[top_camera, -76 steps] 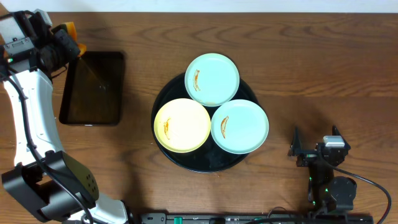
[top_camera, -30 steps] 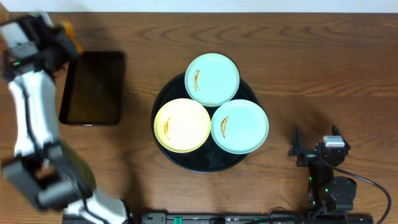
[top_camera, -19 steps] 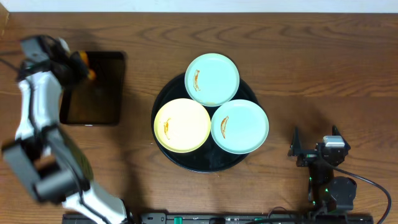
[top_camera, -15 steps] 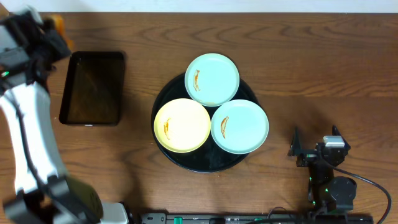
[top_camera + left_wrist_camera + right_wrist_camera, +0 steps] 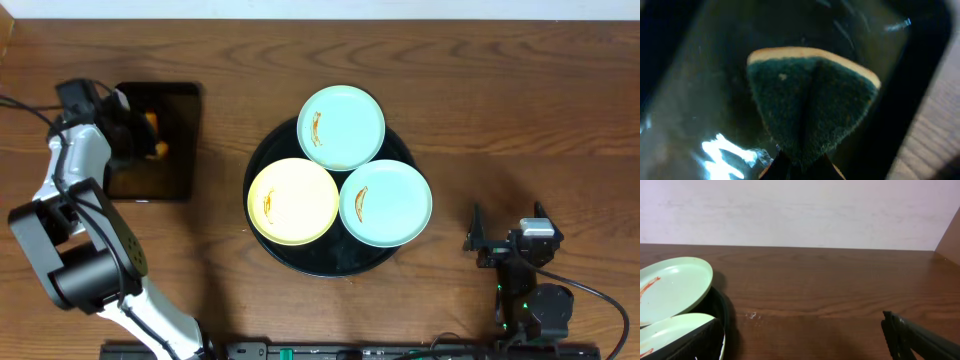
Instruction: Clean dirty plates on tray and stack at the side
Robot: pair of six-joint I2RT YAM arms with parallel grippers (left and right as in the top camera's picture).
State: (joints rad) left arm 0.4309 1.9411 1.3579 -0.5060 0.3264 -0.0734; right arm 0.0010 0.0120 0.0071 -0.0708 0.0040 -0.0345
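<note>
Three plates rest on the round black tray [image 5: 331, 268]: a mint one [image 5: 341, 127] at the back, a yellow one [image 5: 293, 201] front left, a mint one [image 5: 386, 203] front right. Each carries an orange-brown smear. My left gripper [image 5: 148, 142] is shut on a sponge [image 5: 812, 110], green scouring face with a yellow edge, held down inside the rectangular black tray [image 5: 150, 180]. My right gripper [image 5: 508, 243] stands open at the front right, apart from the plates. In the right wrist view two mint plates [image 5: 670, 287] show at the left, beyond the open gripper [image 5: 802, 340].
The rectangular tray's bottom [image 5: 690, 110] glistens as if wet. Bare brown wood lies between it and the round tray, and to the right of the plates. A pale wall [image 5: 800, 210] rises behind the table.
My left arm swung around above the table's left end and has come down, sponge in its grip, into the rectangular tray. Plates and right arm have not moved.
</note>
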